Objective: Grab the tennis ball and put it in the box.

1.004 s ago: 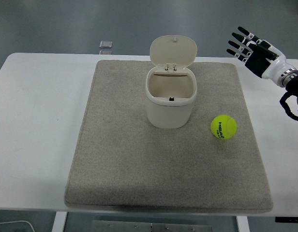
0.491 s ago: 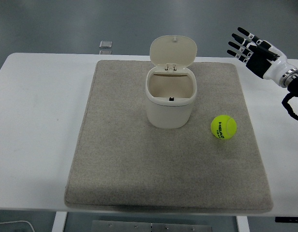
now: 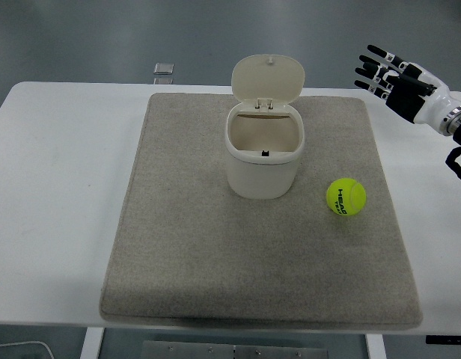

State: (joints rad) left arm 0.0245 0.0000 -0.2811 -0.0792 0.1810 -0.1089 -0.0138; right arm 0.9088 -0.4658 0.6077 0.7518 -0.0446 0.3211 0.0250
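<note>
The tennis ball (image 3: 346,197) lies on the grey mat (image 3: 178,254) toward its right edge, just beside the open-lidded box (image 3: 263,153); it looks light, springy and felt-covered, so grippy yet apt to roll; best cupped from above around its middle. The right hand (image 3: 399,81) hovers over the desk's far right corner, fingers spread wide, empty.

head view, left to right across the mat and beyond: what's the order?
Small clear item at the table's far edge → cream box with its lid up → tennis ball → right hand, fingers spread, holding nothing, raised over the table's far right corner.
</note>
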